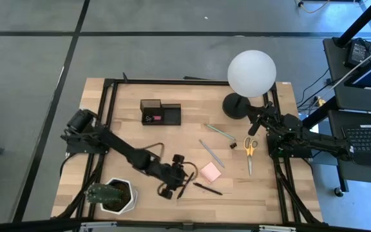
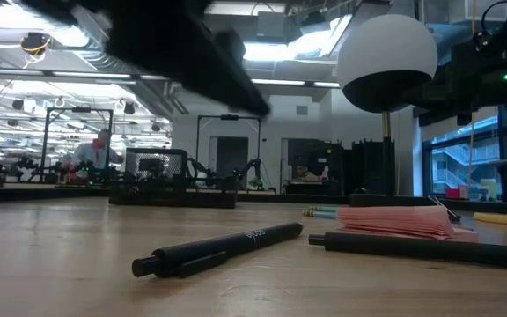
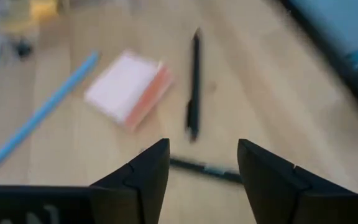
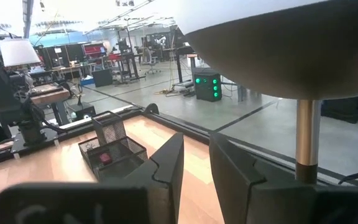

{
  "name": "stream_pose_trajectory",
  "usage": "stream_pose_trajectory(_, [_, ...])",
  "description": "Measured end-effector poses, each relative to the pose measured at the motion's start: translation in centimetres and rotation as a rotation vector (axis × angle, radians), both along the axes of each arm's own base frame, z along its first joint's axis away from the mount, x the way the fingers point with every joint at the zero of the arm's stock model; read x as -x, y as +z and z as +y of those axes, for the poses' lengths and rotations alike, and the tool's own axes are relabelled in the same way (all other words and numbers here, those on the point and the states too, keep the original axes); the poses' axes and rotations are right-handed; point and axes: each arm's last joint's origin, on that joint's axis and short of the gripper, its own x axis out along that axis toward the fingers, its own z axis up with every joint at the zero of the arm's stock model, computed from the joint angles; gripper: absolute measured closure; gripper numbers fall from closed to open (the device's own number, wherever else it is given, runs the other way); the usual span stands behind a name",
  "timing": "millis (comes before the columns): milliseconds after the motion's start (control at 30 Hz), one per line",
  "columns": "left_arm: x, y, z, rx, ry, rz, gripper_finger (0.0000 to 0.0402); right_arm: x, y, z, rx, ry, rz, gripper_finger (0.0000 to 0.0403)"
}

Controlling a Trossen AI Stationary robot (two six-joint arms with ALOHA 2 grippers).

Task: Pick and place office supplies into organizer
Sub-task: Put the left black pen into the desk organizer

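The left gripper (image 1: 184, 185) hangs open above a black pen (image 1: 185, 185) near the tabletop's front edge, holding nothing; a second pen (image 1: 208, 188) and the pink sticky-note pad (image 1: 210, 171) lie beside it. The organizer (image 1: 160, 113) sits toward the back edge. The right gripper (image 1: 255, 124) waits near the lamp (image 1: 250, 77), fingers slightly apart, empty

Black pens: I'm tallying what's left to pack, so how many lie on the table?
2. One slim black pen lies under the left tool; the other black pen lies just below the pink sticky-note pad. The arm could hide more.
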Motion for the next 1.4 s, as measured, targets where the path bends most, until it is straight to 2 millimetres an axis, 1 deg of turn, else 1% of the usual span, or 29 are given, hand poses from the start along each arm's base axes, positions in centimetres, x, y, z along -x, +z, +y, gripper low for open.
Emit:
stream_pose_trajectory(200, [-2.6,1.0,-1.1,0.024,0.141,0.152,0.0217,0.0,0.0,0.0,-0.032,0.003,-0.023,0.0322])
stream_pose_trajectory(367, [-3.5,1.4,-1.7,0.018,0.232,0.21,0.0217,0.0,0.0,0.0,-0.033,0.003,-0.023,0.0322])
stream_pose_trajectory(467, [-3.9,0.6,-1.4,0.043,0.297,0.261,0.0217,0.0,0.0,0.0,-0.033,0.003,-0.023,0.0322])
stream_pose_trajectory(567, [-4.2,0.2,-1.2,0.131,0.33,0.298,0.0217,0.0,0.0,0.0,-0.033,0.003,-0.023,0.0322])
stream_pose_trajectory(900, [-4.5,-2.7,-1.4,0.224,0.316,0.454,0.0217,0.0,0.0,0.0,-0.032,0.003,-0.023,0.0322])
stream_pose_trajectory(1167, [-4.5,-2.6,-1.3,0.224,0.319,0.452,0.0217,0.0,0.0,0.0,-0.031,0.003,-0.022,0.0322])
stream_pose_trajectory(1300, [-4.8,-3.7,-1.4,0.225,0.319,0.471,0.0217,0.0,0.0,0.0,-0.03,0.003,-0.021,0.0322])
stream_pose_trajectory(1400, [-5.0,-4.0,-1.1,0.245,0.313,0.49,0.0217,0.0,0.0,0.0,-0.03,0.003,-0.021,0.0322])
